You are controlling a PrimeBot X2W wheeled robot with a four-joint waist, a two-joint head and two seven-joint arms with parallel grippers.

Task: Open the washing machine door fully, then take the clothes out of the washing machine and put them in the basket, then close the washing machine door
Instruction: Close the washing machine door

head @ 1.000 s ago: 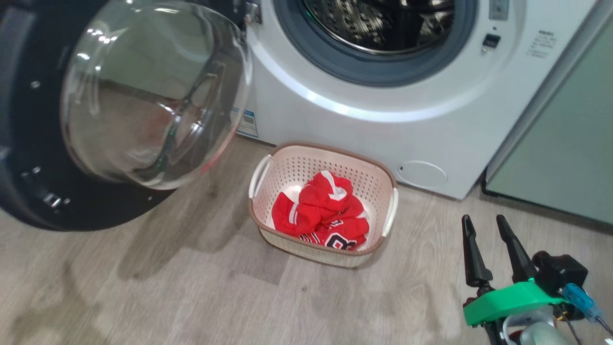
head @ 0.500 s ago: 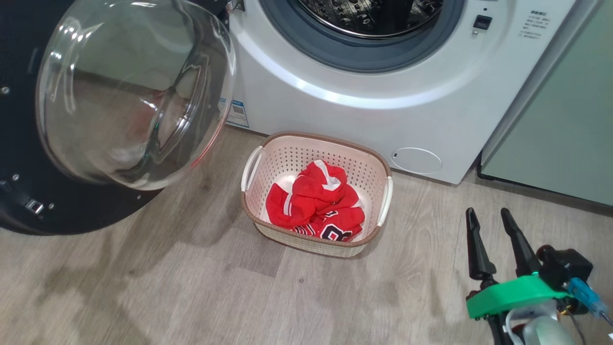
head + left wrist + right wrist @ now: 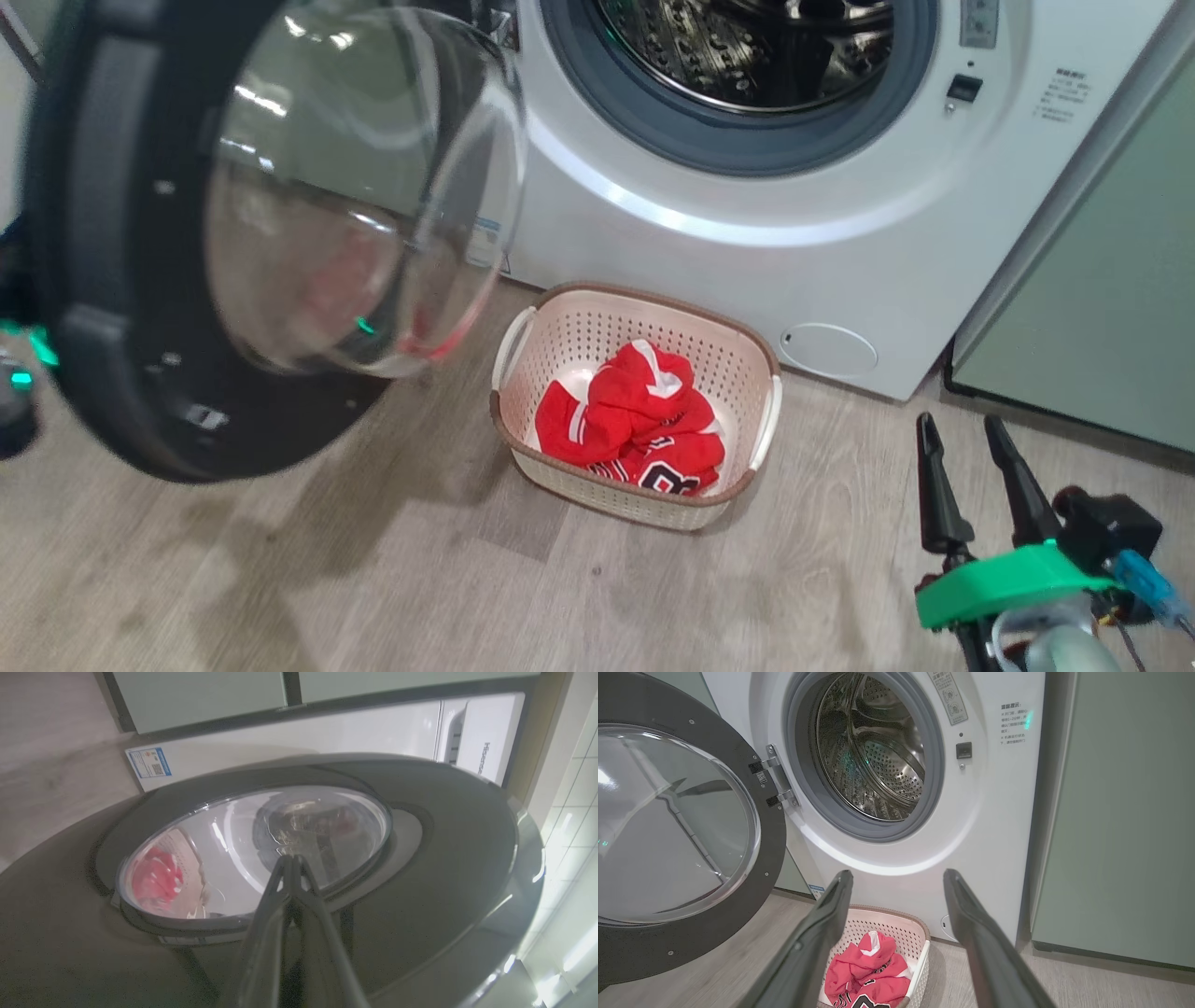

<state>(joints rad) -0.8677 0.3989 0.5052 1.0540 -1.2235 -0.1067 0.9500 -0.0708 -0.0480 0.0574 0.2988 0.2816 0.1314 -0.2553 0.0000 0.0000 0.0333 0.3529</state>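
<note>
The washing machine door (image 3: 121, 392) stands partly open at the left, its glass bowl bulging toward the washing machine (image 3: 709, 271), whose steel drum (image 3: 747, 47) shows no clothes. The red clothes (image 3: 635, 420) lie in the basket (image 3: 597, 336) on the floor in front of the machine. My right gripper (image 3: 959, 422) hovers open and empty to the right of the basket; in its own view, the right gripper (image 3: 897, 873) frames the basket (image 3: 906, 933). My left gripper (image 3: 292, 858) is shut, empty, tips close against the door's outer face (image 3: 444, 858).
A pale green cabinet (image 3: 1102, 308) stands right of the machine. A small round white service flap (image 3: 829, 350) sits low on the machine's front. Wooden floor (image 3: 373, 579) spreads in front of the basket. A tiled wall (image 3: 574, 812) lies beyond the door.
The head camera has shifted. The door has swung somewhat toward the machine, and its outer edge now shows at the left. My right gripper stays open in the same spot.
</note>
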